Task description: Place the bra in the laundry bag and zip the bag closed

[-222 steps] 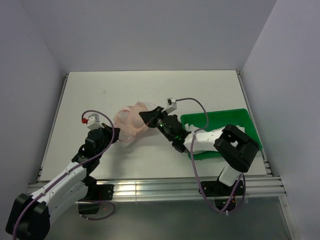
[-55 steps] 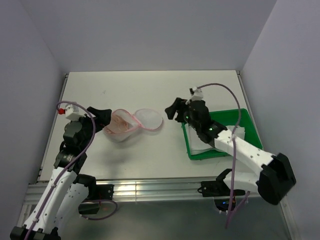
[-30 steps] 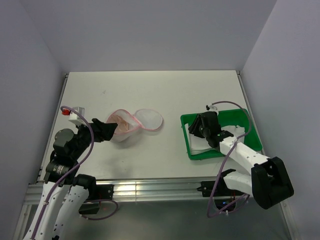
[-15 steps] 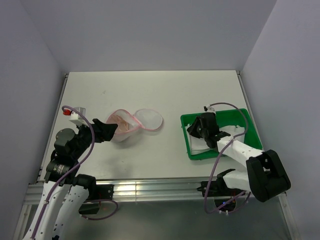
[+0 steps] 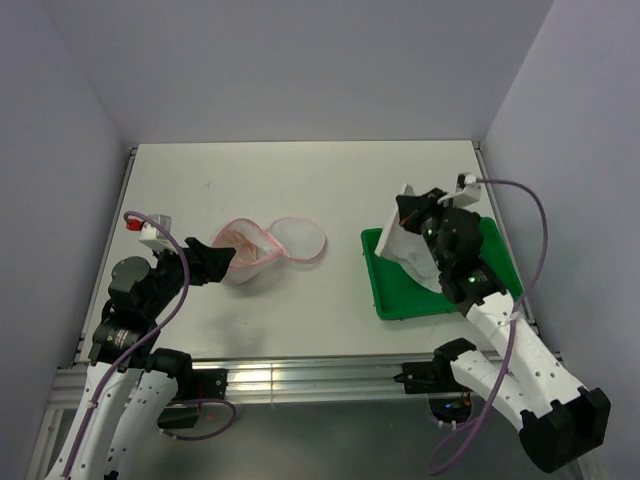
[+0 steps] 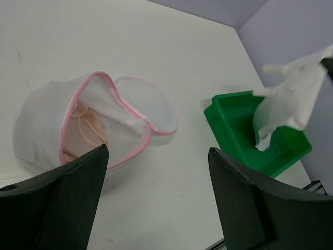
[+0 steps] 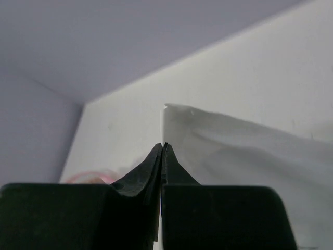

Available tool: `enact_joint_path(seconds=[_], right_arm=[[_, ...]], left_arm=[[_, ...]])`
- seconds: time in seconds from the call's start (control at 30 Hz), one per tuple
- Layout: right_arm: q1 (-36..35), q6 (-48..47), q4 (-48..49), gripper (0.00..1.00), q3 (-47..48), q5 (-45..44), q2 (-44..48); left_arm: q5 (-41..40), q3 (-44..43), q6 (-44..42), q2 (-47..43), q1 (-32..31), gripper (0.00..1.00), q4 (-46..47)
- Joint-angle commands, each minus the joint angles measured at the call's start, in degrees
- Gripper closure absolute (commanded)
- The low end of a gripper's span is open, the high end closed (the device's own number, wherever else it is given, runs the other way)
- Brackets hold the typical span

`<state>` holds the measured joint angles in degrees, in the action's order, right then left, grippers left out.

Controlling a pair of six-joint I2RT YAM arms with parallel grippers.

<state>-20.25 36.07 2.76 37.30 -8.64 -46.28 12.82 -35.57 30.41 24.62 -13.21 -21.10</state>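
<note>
Bra (image 6: 86,127) sits inside the laundry bag (image 6: 104,122), tucked into the mesh half that lies nearest the left tool (image 5: 218,264), and that tool is parked just beside that half with its jaws spread wide and nothing between them. From the left wrist view the two dark fingers (image 6: 78,182) frame the bag, one of them right at the mesh wall; whether it touches I can't tell. The bra shows as pale peach-pink loops and soft folds, bunched low in the dome, partly veiled by the white netting and partly seen through the gap under the pink trim. The bag itself is unzipped on the desk (image 5: 300,180): the filled half tips on its side, mouth towards its twin, and the second half lies flat, hollow side up, with only mesh showing in it, the two joined where the pink rims meet. On the far side of the bag from the left tool, well apart from it, stands a green tray (image 5: 400,300). The right tool (image 7: 163,151) hangs above that tray, also well apart from the bag, jaws clenched together on the top edge of a white cloth (image 5: 412,248). The cloth drapes down from the pinch in a crumpled sheet towards the tray, and its lower end reaches down inside the green walls.
</note>
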Motion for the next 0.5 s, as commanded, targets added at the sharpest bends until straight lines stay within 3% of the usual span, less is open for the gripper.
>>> enact_joint_path(seconds=[0.0, 0.27, 0.37, 0.47], right_arm=[[0.04, -4.94, 2.07, 1.0, 12.95, -2.17, -3.87], [0.04, -10.14, 0.49, 1.0, 40.09, 3.71, -22.78], [0.04, -10.59, 0.67, 1.0, 45.91, 6.18, -29.37], [0.04, -8.22, 2.06, 1.0, 45.07, 8.37, -35.79]], left_arm=[[0.54, 0.42, -1.32, 0.08, 0.12, 0.16, 0.98], [0.45, 0.42, -1.32, 0.08, 0.12, 0.16, 0.89], [0.54, 0.42, -1.24, 0.34, 0.12, 0.16, 0.89], [0.45, 0.42, -1.32, 0.25, 0.12, 0.16, 0.89]])
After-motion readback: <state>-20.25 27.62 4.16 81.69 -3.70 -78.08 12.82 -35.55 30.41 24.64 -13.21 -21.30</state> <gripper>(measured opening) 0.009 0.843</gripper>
